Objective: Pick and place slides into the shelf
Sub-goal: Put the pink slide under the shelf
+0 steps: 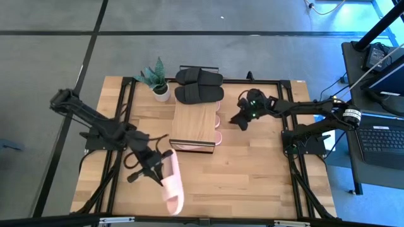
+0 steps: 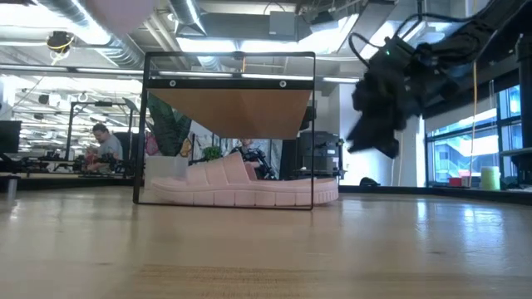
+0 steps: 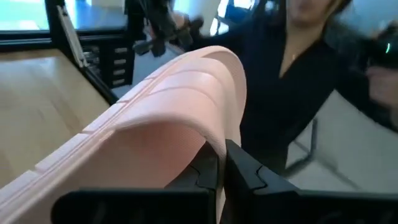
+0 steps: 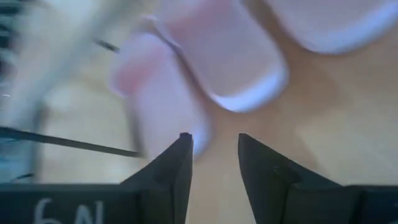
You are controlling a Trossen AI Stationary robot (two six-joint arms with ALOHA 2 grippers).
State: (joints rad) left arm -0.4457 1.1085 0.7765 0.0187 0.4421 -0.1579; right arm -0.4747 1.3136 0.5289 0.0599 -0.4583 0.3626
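The shelf [image 1: 192, 123] stands mid-table, with a pair of black slides [image 1: 199, 85] at its far end. Pink slides [image 2: 241, 187] lie on the table under its top board. Their ends stick out at its right side [image 1: 218, 129]. My left gripper [image 1: 158, 170] is near the table's front left, shut on another pink slide [image 1: 173, 184]. That slide also shows at the low view's top edge [image 2: 120, 10]. My right gripper [image 1: 242, 118] hangs open just right of the shelf, above the table, with nothing between its fingers [image 4: 214, 146]. My left gripper pinches the edge of the pink slide's wide strap [image 3: 214, 140] between its two fingers. It comes at the slide from the table's left, roughly level. The slide is lifted clear of the table, and its length runs toward the near edge [image 1: 177, 205].
A small potted plant [image 1: 158, 82] stands at the shelf's far left. Black frame rails [image 1: 120, 120] run along both table sides. A person in dark clothes [image 3: 298, 74] is beyond the table. A desk with a laptop [image 1: 379, 135] stands to the right. Bare wood [image 1: 252, 176] lies near the front right.
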